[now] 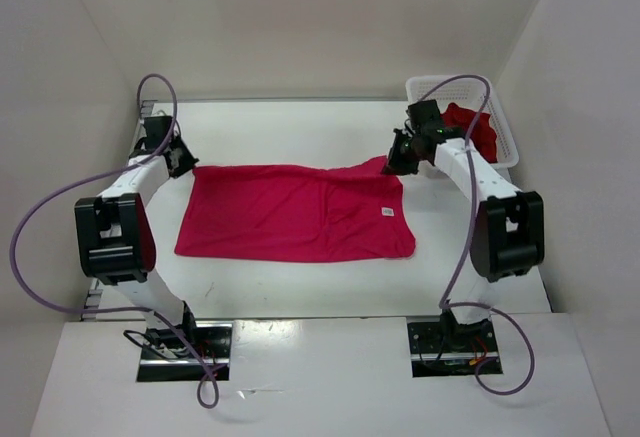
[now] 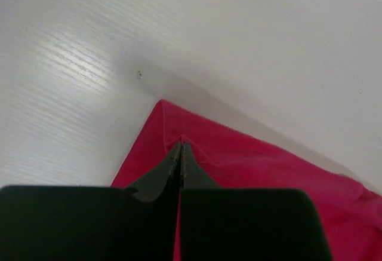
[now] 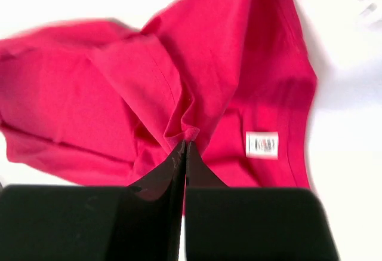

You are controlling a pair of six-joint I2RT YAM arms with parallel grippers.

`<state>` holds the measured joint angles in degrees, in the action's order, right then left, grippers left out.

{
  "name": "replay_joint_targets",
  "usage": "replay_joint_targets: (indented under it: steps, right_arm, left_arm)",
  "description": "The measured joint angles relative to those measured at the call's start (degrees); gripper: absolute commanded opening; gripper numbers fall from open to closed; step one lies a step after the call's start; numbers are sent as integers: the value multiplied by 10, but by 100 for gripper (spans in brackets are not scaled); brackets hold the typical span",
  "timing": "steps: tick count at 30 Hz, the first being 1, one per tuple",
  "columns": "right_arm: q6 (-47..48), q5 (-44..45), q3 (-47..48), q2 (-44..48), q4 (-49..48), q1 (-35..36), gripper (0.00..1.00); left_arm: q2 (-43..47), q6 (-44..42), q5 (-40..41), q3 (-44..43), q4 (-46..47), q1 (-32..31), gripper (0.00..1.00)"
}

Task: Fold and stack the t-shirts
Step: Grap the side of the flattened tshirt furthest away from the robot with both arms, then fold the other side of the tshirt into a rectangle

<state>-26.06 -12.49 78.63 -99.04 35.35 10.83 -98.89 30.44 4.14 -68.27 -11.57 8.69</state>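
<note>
The bright pink t-shirt [image 1: 295,212] is lying spread across the middle of the desk [image 1: 300,292], and both arms are reaching to its far edge. The left hand [image 2: 181,148] is pressing its fingers together on the far-left corner of the cloth, pinching it low over the desk. The right hand [image 3: 186,146] is pinching the far-right corner the same way, and there the fabric is rising off the desk in a small peak, with folds bunching beneath it. Gripping both far corners at once looks to me like the setup for carrying that edge toward the near side, so that the shirt is folding evenly rather than skewing. A white label [image 3: 262,144] is showing near the shirt's right end. A dark red t-shirt [image 1: 470,125] is sitting bunched in the white basket [image 1: 508,152] at the far right, waiting its turn, I'd judge.
</note>
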Motion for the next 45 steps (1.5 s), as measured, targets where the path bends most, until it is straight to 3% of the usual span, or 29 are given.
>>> replay_joint_targets:
  steps: [9, 15, 24, 26, 28, 29, 32, 35, 38, 40, 43, 45]
  right_arm:
    - [-35, 1, -161, 194, -14, -7, 0]
    - [-73, -7, -274, 242, 8, -12, 3]
    - [-136, -36, -332, 303, 28, -17, 3]
    - [-149, -34, -344, 316, 41, -17, 6]
    - [-162, -32, -345, 332, 54, -19, 17]
    - [-166, -30, -345, 340, 57, -19, 23]
    - [-173, -27, -345, 356, 63, -21, 30]
    - [-176, -19, -345, 366, 64, -21, 30]
    - [-165, -14, -340, 369, 65, -22, 9]
    - [-151, -13, -324, 353, 64, -18, 0]
    - [-132, 13, -275, 283, 50, 28, 1]
    - [-120, 23, -241, 225, 21, 71, 9]
  left_arm:
    - [64, 4, -15, 47, -2, 20, 0]
    - [95, 14, -27, 83, -11, 33, 0]
    - [113, 15, -30, 122, -24, 35, 0]
    - [114, 15, -30, 127, -30, 35, 5]
    - [123, 15, -28, 137, -36, 37, 8]
    - [132, 16, -28, 143, -41, 39, 15]
    - [156, 22, -26, 151, -52, 43, 28]
    - [195, 32, -13, 153, -61, 48, 30]
    - [229, 41, -6, 155, -59, 50, 30]
    - [235, 43, -14, 155, -51, 50, 30]
    - [226, 45, -25, 158, -38, 38, 31]
    - [214, 45, -36, 160, -30, 21, 31]
